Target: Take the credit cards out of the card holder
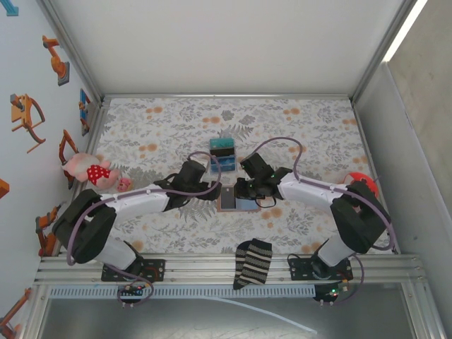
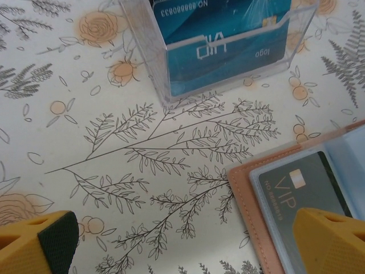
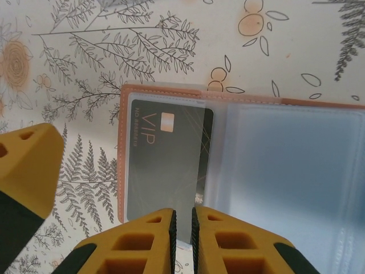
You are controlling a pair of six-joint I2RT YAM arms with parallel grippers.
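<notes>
The floral worktop (image 1: 304, 134) carries the card holder (image 3: 285, 171), lying open and flat. The left claw (image 2: 185, 244) is spread wide, one finger (image 2: 331, 242) over the card holder's corner. The right claw (image 3: 182, 234) is almost closed, its tips at the card holder's edge on the dark credit card (image 3: 165, 171) in its sleeve. It does not yet grip the card.

Top external: high, behind the arms, tilted down over the whole table (image 1: 296, 120); far off.
Left wrist: low over the cloth, angled forward toward the clear box (image 2: 228, 63); close.
Right wrist: looks almost straight down on the open card holder (image 3: 274, 165); very close.
Overlap: both wrist views catch the holder's half with the dark VIP card (image 3: 165, 171); the top view has holder and box at centre.
</notes>
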